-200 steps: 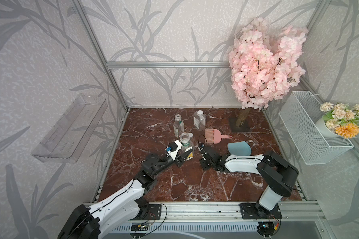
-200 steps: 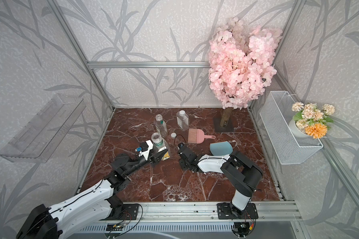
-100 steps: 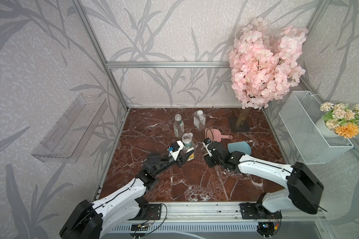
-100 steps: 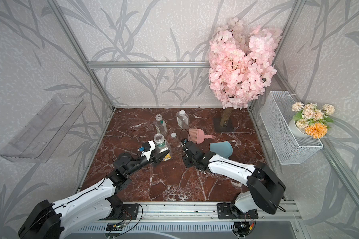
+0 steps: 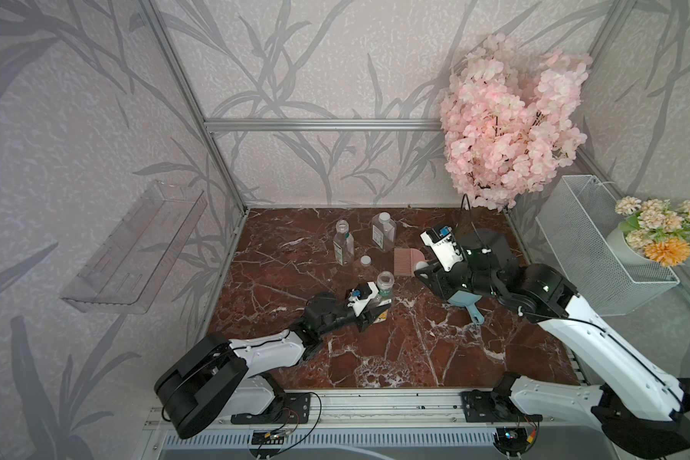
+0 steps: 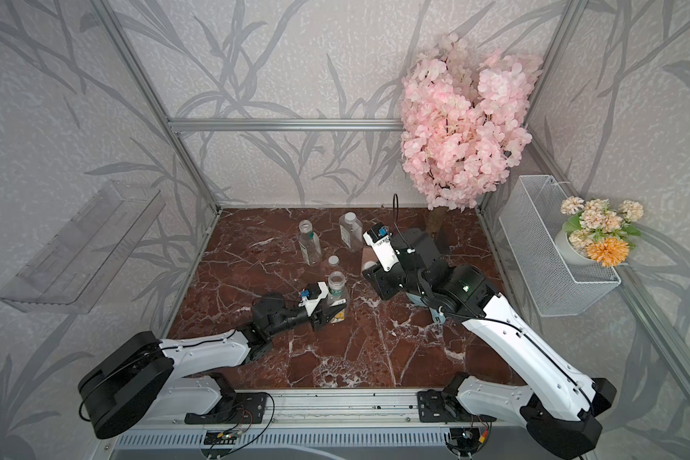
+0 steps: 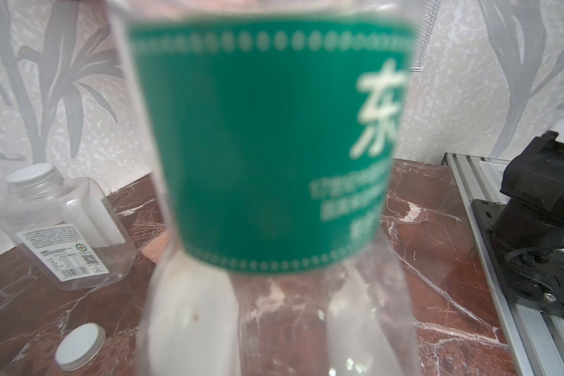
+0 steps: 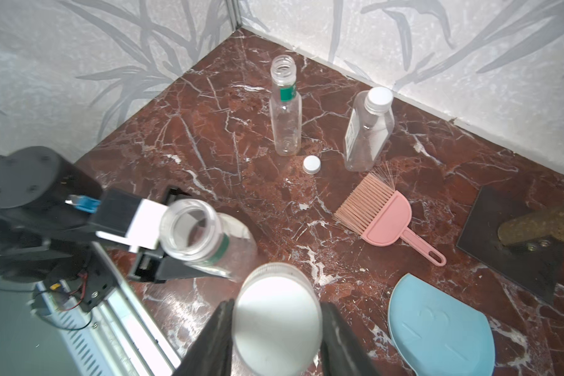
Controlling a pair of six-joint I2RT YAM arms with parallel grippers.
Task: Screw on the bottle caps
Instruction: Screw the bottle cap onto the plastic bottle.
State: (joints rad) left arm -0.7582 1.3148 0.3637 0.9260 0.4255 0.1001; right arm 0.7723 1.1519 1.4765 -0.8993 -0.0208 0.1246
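My left gripper (image 5: 375, 308) (image 7: 274, 341) is shut on the lower body of a round, green-labelled bottle (image 5: 385, 280) (image 7: 274, 146) that stands upright with an open neck (image 8: 189, 229). My right gripper (image 5: 423, 271) (image 8: 277, 312) is shut on a white bottle cap (image 8: 275, 325), raised to the right of that bottle. Another round bottle (image 5: 343, 243) (image 8: 285, 110) stands open at the back. Beside it stands the squarer bottle (image 5: 384, 231) (image 8: 370, 127) with a cap on. One loose cap (image 5: 365, 260) (image 8: 311, 163) lies between them.
A pink brush (image 8: 381, 215) and a blue dustpan (image 8: 440, 328) lie under and beside my right arm. The pink flower tree (image 5: 510, 131) stands on its dark base (image 8: 518, 241) at the back right. A wire basket (image 5: 598, 247) hangs on the right wall.
My right gripper has risen from the marble near the held bottle and moved back and to the right, carrying the cap. The left gripper and its bottle have moved to the right and a little to the front.
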